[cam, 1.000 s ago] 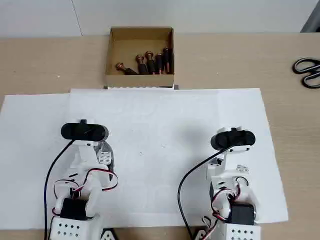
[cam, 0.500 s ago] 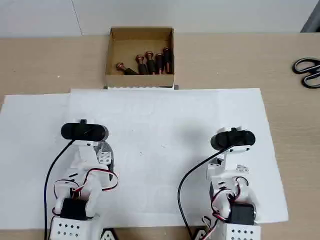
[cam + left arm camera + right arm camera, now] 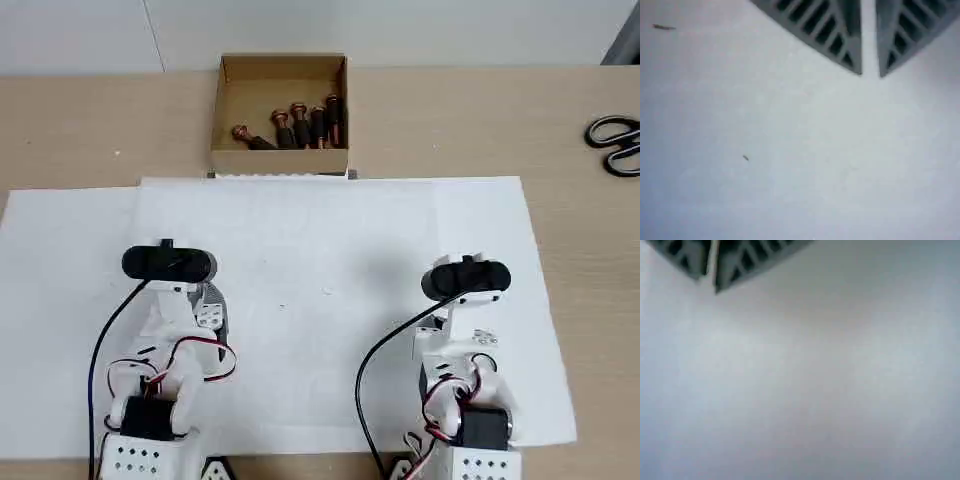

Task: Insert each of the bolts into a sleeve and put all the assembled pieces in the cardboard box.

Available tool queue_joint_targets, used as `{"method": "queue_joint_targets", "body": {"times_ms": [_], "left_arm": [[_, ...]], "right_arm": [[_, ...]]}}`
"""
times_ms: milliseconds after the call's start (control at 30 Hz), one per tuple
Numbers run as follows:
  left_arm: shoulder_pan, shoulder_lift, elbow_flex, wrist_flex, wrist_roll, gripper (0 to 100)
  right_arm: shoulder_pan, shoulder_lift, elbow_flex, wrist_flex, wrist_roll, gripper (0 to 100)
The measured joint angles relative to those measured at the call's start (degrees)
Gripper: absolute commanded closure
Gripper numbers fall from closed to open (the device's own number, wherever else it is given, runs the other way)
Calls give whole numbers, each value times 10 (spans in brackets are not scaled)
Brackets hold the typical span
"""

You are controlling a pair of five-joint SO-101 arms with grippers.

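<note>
Five assembled pieces (image 3: 298, 122): bolts pushed into sleeves, lying side by side across most of the width of the cardboard box (image 3: 280, 160), heads toward its far wall; five is my count from above
Box: at the far edge of the tabletop (image 3: 90, 120), left of the middle, its near wall just beyond the far edge of the paper sheet (image 3: 330, 240)
Step in hand: every bolt and sleeve I can see is already paired and boxed, so I judge the task done or at its very end
Arms: one arm (image 3: 170, 330) near the sheet's near left corner, the other arm (image 3: 462, 330) near its near right corner, both folded low and well apart from the box
Left gripper (image 3: 869, 74): jaws drawn to a narrow slit, holding nothing, over bare paper
Right gripper (image 3: 710, 287): jaws nearly touching, holding nothing, over bare paper
Next move: probably none beyond resting; any further piece would call for the jaws to spread first, then a long reach toward the far edge
Edges: the box walls stand upright, so a drop must come from above the rim; scissors (image 3: 615, 143) lie at the far right edge of the tabletop, well away from both arms
Open room: the broad stretch of paper between the arms and the box gives a straight path, and the arms have a wide gap between them
</note>
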Motion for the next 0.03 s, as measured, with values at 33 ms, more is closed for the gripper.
{"method": "queue_joint_targets", "body": {"times_ms": [33], "left_arm": [[0, 0, 0, 0, 0, 994]], "right_arm": [[0, 0, 0, 0, 0, 995]]}}
